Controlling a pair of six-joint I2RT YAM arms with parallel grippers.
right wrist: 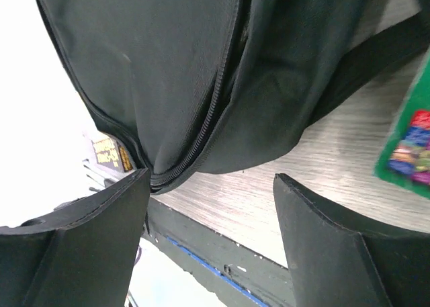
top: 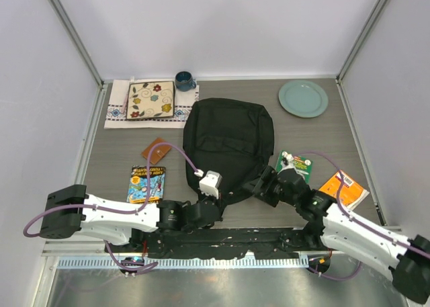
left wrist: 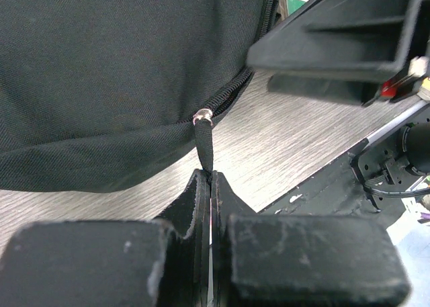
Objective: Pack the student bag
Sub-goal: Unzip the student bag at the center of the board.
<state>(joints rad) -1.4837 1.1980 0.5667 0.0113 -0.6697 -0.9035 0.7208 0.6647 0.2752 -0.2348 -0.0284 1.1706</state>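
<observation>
The student bag [top: 228, 142] is a big black backpack lying flat in the middle of the table, its zipped edge [right wrist: 201, 136] toward the arms. My left gripper [left wrist: 210, 176] sits at the bag's near edge [top: 224, 198]. It is shut on the black zipper pull strap [left wrist: 204, 146], which runs taut from the metal slider [left wrist: 202, 117] down into the jaws. My right gripper [right wrist: 211, 176] stands open at the bag's near right corner [top: 263, 186], its fingers over the bag's near right edge. Nothing lies between them.
A green book [top: 295, 162] and an orange book [top: 344, 189] lie right of the bag. Left of it are a blue comic book [top: 146, 184] and a brown wallet [top: 155, 150]. At the back are a floral board [top: 150, 100] on a cloth, a blue mug [top: 185, 80] and a green plate [top: 303, 98].
</observation>
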